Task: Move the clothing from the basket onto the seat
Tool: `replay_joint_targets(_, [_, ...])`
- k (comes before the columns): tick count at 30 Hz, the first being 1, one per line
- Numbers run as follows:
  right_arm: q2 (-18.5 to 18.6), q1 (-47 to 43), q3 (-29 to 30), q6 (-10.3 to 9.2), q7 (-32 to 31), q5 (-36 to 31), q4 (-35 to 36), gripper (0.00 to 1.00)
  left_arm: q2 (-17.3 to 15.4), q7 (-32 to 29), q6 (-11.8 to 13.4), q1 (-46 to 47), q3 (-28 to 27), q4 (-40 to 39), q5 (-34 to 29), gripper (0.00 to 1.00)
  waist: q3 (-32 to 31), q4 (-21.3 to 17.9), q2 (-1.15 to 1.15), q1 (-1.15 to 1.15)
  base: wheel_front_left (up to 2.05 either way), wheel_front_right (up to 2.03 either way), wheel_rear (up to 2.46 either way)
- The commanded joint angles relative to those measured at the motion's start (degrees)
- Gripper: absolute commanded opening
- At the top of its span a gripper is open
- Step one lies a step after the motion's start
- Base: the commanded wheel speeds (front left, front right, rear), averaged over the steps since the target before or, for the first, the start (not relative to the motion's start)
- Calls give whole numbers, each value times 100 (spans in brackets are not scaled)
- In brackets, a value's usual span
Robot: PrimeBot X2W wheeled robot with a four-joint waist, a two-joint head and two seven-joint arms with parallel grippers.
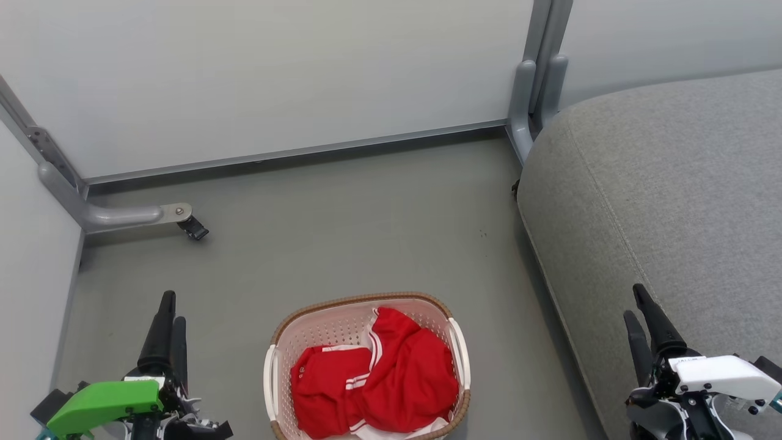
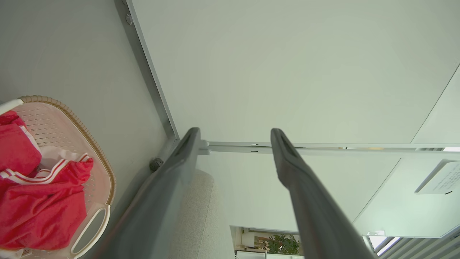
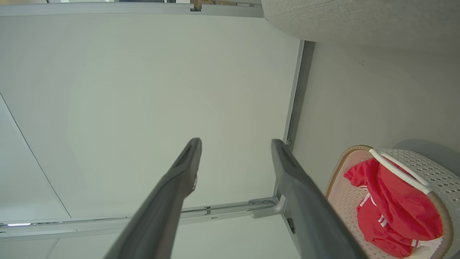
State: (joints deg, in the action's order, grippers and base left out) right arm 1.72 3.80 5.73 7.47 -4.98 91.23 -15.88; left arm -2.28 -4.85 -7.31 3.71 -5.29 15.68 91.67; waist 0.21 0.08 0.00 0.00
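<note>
Two red garments, the clothing (image 1: 379, 379), lie heaped in the basket (image 1: 354, 300) at 6 o'clock in the head view. White stripe trim runs along the folds, and a white panel shows at the lower edge. Nothing red lies on the seat (image 1: 672, 201), which takes up the 3 o'clock side, apart from the basket across a strip of floor.

Step in hand, by my reading: the very start, no pickup made yet.
- Left gripper (image 1: 173, 310) at 8 o'clock: fingers parted, nothing between them.
- Right gripper (image 1: 635, 302) at 4 o'clock, seen against the seat's near part: fingers likewise spread and empty.
- Both point up the view, not at the basket.

Next move, likely: one arm swings in toward 6 o'clock, drops into the basket and pinches a raised fold of the top garment. The cloth is limp and the two pieces overlap. A deep pinch may lift both; a shallow one may slip. The right arm sits nearer the seat and looks the handier carrier.

Surface: plain grey floor (image 1: 342, 226), matte, faint specks at 1 o'clock from the basket.

Room: pale partition panels (image 1: 275, 79) from 10 to 12 o'clock, metal-framed, with a foot bracket (image 1: 128, 215) at 9 o'clock. The seat fabric is grey woven, with one stitched seam.
</note>
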Motion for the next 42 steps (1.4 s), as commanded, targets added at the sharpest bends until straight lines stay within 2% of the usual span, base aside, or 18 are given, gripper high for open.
replay_joint_targets(1, [45,35,-30,1,79,-117,161,100,-24,74,-5,71,41,-165,-152,100,2,3,0,0,0,0,0])
replay_joint_targets(14, [62,-24,-162,2,414,-1022,457,100,-33,407,-8,81,191,-406,-1298,100,15,27,0,0,0,0,0])
replay_joint_targets(27, [76,-59,-407,2,711,-2519,669,100,-41,702,84,96,479,-655,-2872,100,38,43,0,0,0,0,0])
replay_joint_targets(42, [88,-103,-621,2,1005,-3885,807,100,-50,995,217,128,908,-719,-4559,100,62,71,0,0,0,0,0])
